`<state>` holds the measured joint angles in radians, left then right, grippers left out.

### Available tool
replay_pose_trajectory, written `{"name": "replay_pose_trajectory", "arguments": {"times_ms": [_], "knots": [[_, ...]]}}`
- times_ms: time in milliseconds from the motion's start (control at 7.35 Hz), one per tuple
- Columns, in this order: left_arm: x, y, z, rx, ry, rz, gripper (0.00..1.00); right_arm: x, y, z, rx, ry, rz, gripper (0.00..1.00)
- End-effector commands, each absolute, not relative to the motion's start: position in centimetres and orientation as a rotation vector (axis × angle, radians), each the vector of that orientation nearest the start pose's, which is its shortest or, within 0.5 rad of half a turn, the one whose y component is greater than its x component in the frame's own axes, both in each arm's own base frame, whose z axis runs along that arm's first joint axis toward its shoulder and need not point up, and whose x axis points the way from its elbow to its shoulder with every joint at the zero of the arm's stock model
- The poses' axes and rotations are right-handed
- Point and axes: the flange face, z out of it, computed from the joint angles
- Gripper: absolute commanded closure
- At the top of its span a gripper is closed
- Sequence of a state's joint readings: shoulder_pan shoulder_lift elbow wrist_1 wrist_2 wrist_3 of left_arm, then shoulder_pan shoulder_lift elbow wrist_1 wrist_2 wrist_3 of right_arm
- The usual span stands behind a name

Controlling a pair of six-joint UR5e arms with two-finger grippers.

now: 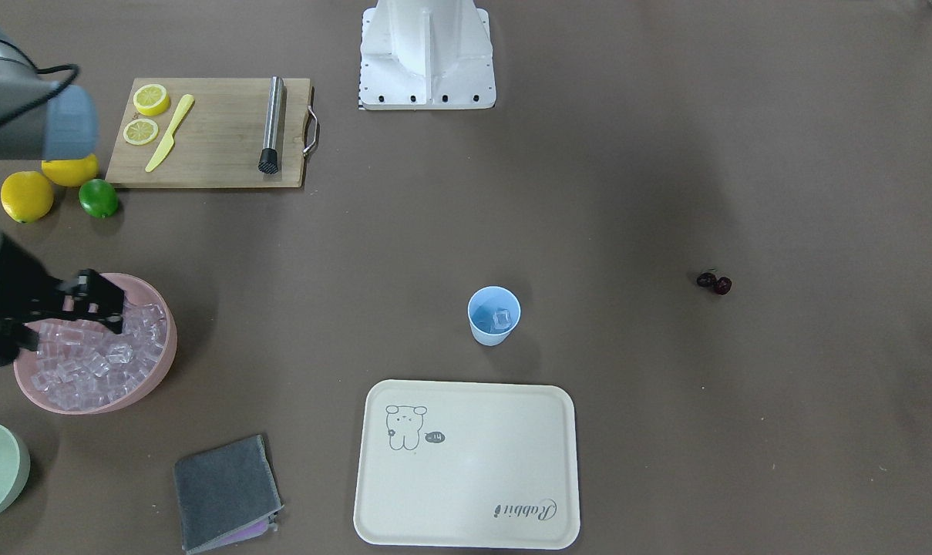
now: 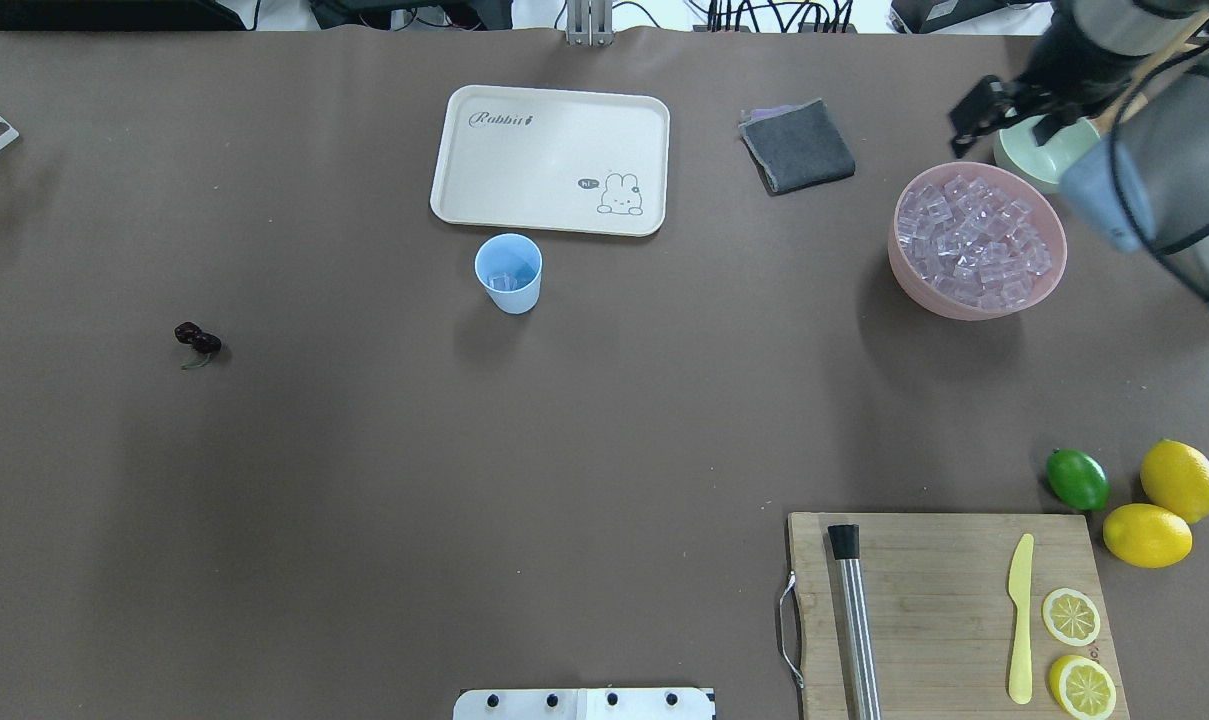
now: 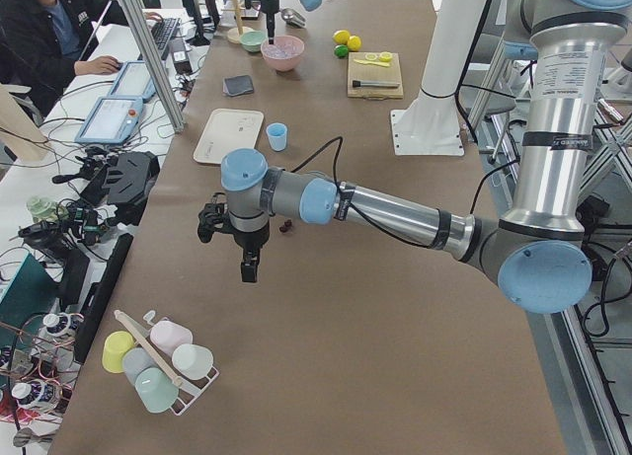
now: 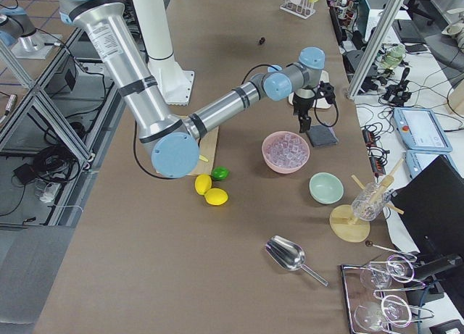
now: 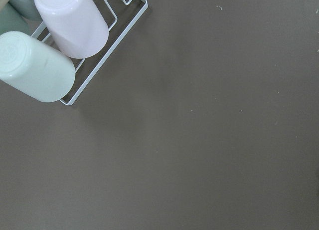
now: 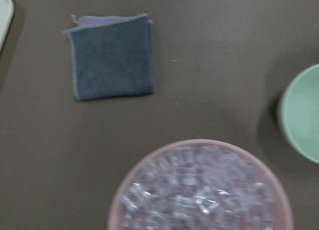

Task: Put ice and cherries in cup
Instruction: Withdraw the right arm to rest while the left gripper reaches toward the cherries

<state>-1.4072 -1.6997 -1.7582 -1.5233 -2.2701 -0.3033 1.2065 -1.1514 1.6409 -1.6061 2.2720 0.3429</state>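
Note right gripper [image 1: 109, 308] above pink bowl [image 1: 165, 351] of ice [image 1: 88, 366], jaws parted and empty, moving away without another cube. Find cup [image 2: 508, 275] mid-tabletop with one cube inside; in overhead view, bowl at its 3 o'clock, cherries [image 2: 198, 340] at 9 o'clock, untouched. Cannot tell jaw state of left gripper [image 3: 247, 265], hanging well clear, probably to leave room.

The cream tray [image 2: 534, 165] carries the word "Rabbit" in dark script near one corner. Near the tray's opposite corner, a small dark speech bubble [image 2: 589, 183] reading "hi" sits just beside a rabbit drawing [image 2: 619, 195].
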Motion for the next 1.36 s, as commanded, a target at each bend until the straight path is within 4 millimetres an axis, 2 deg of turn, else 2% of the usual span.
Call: {"name": "replay_pose_trajectory", "arguments": {"times_ms": [0, 136, 272, 408, 545, 681, 817, 1089, 1225], "knots": [[10.8, -57.3, 44.8, 0.091, 0.778, -0.052, 0.02, -1.5, -58.4, 50.3, 0.192, -0.792, -0.215, 0.01], [17.0, -56.6, 43.3, 0.06, 0.82, -0.082, 0.02, 1.9, -54.7, 53.9, 0.168, -0.797, -0.168, 0.01], [23.5, -54.8, 42.3, 0.095, 0.836, 0.002, 0.02, 3.6, -49.1, 58.2, 0.121, -0.781, -0.151, 0.01], [28.7, -52.8, 43.1, 0.126, 0.788, 0.067, 0.02, 5.9, -42.8, 62.3, 0.096, -0.783, -0.18, 0.01], [31.0, -52.0, 42.7, 0.149, 0.78, 0.102, 0.02, 7.4, -40.5, 62.6, 0.099, -0.777, -0.158, 0.01], [31.6, -51.7, 42.5, 0.156, 0.793, 0.114, 0.02, 7.5, -38.9, 64.9, 0.05, -0.764, -0.139, 0.01], [32.0, -51.1, 42.2, 0.164, 0.804, 0.124, 0.02, 9.4, -37.2, 65.5, 0.062, -0.768, -0.097, 0.01], [31.5, -49.7, 45.4, 0.157, 0.782, 0.137, 0.02, 9.7, -36.9, 65.0, 0.074, -0.765, -0.093, 0.01], [31.2, -49.0, 49.2, 0.185, 0.772, 0.201, 0.02, 9.8, -36.3, 65.4, 0.07, -0.758, -0.101, 0.01]]}}
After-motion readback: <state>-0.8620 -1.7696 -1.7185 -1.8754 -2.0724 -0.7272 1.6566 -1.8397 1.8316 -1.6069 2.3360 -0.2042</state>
